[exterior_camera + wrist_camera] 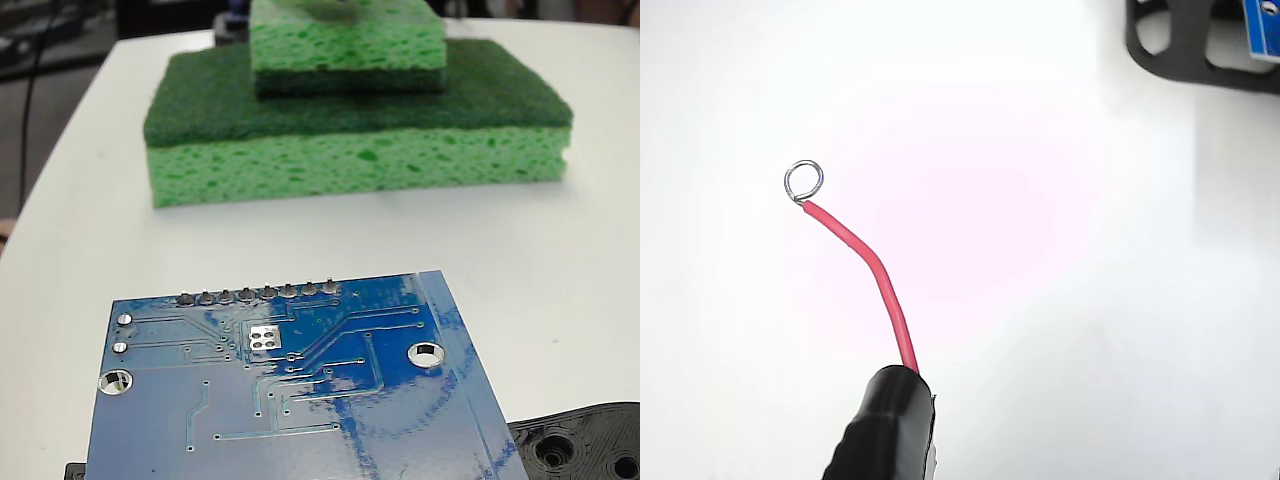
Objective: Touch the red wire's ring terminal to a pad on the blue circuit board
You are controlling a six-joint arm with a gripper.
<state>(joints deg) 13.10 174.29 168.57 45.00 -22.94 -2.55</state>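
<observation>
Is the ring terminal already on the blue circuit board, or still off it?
Off. In the wrist view the ring terminal hangs over bare white table, while the blue circuit board sits far away at the top right corner.

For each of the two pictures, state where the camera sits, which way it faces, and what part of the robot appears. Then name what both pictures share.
Fixed view: low at table height, looking across the glossy blue circuit board toward stacked green sponges; no robot part visible.
Wrist view: on the arm, facing down at the white table; the thin red wire with its silver ring terminal shows.
Shared: the board and the black plastic part.

Red wire (pixel 880 285) curves up from black sleeve (pixel 885 425); ring terminal (pixel 803 181) over bare white table (pixel 1060 300).
</observation>
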